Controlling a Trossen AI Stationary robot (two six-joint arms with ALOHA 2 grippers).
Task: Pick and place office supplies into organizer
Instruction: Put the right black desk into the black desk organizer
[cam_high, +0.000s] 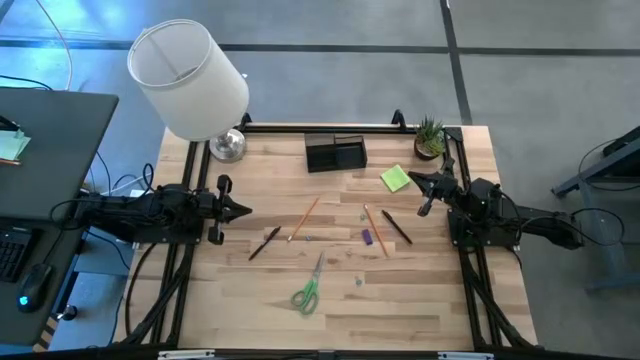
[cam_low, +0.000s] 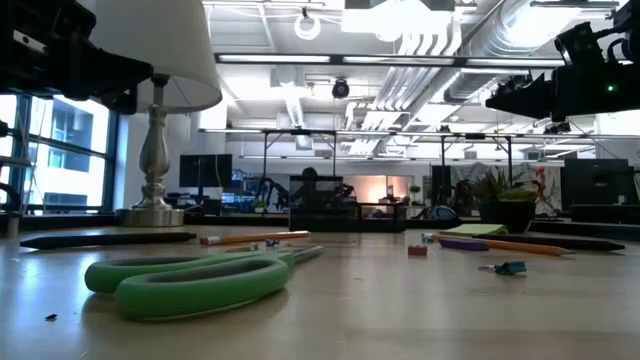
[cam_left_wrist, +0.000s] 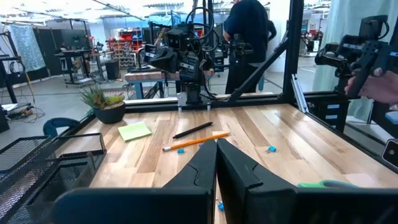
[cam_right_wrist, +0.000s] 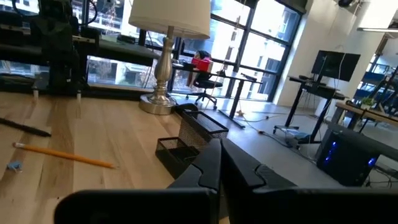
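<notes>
The black mesh organizer (cam_high: 336, 153) stands at the table's far middle. The supplies lie flat on the wood: a lime-green sticky pad (cam_high: 396, 179), two orange pencils (cam_high: 304, 218) (cam_high: 376, 230), two dark pens (cam_high: 264, 243) (cam_high: 396, 226), a small purple block (cam_high: 367, 237) and green-handled scissors (cam_high: 308, 290). My left gripper (cam_high: 245, 210) hovers shut at the left edge, pointing level toward the right. My right gripper (cam_high: 412, 178) hovers shut at the right edge beside the sticky pad. Both sets of fingers (cam_left_wrist: 216, 149) (cam_right_wrist: 221, 149) are pressed together with nothing between them.
A white-shaded lamp (cam_high: 190, 80) with a silver base stands at the far left corner. A small potted plant (cam_high: 430, 138) sits at the far right corner. Tiny clips (cam_low: 508, 268) lie scattered on the wood. A person stands beyond the table (cam_left_wrist: 249, 37).
</notes>
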